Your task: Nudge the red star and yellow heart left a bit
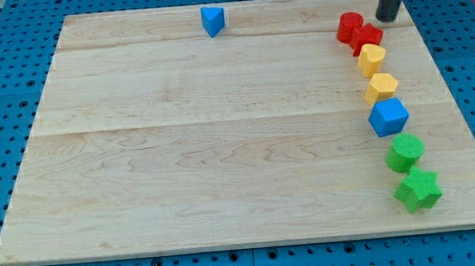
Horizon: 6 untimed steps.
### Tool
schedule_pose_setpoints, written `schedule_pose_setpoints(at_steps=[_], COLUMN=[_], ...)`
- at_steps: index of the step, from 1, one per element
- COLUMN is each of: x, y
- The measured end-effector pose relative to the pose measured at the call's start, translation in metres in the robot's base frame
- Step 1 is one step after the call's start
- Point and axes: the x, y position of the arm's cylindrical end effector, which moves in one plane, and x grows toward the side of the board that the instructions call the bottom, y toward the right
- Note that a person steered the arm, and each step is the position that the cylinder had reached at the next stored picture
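The red star lies near the view's top right of the wooden board. It touches a red round block on its upper left. The yellow heart sits just below the star and touches it. My tip rests on the board just to the upper right of the red star, a small gap away. The rod rises out of the view's top edge.
Below the heart, a column runs down the right side: a yellow hexagon, a blue block, a green round block and a green star. A blue triangle sits at the top middle. The board's right edge is close.
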Motion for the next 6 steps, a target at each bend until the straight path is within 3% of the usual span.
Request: schedule_pose_setpoints(at_steps=[1, 3, 4, 5, 6], x=[0.013, -0.031, -0.026, 0.030, 0.072], y=[-0.068, -0.087, -0.028, 0.032, -0.032])
